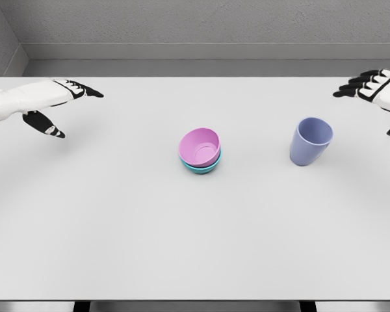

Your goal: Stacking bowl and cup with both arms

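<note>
Cup (311,140) upright, right of pink bowl (199,145) nested in teal bowl (202,168). Left hand (49,99), right hand (377,86) spread, empty. Grasp cup's wall, keep level, lower centred.

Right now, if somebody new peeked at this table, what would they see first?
Probably the pink bowl sitting inside a teal bowl in the middle of the white table. Next, the bluish-purple cup standing alone to its right. The left hand and right hand hover open at the far edges.
</note>
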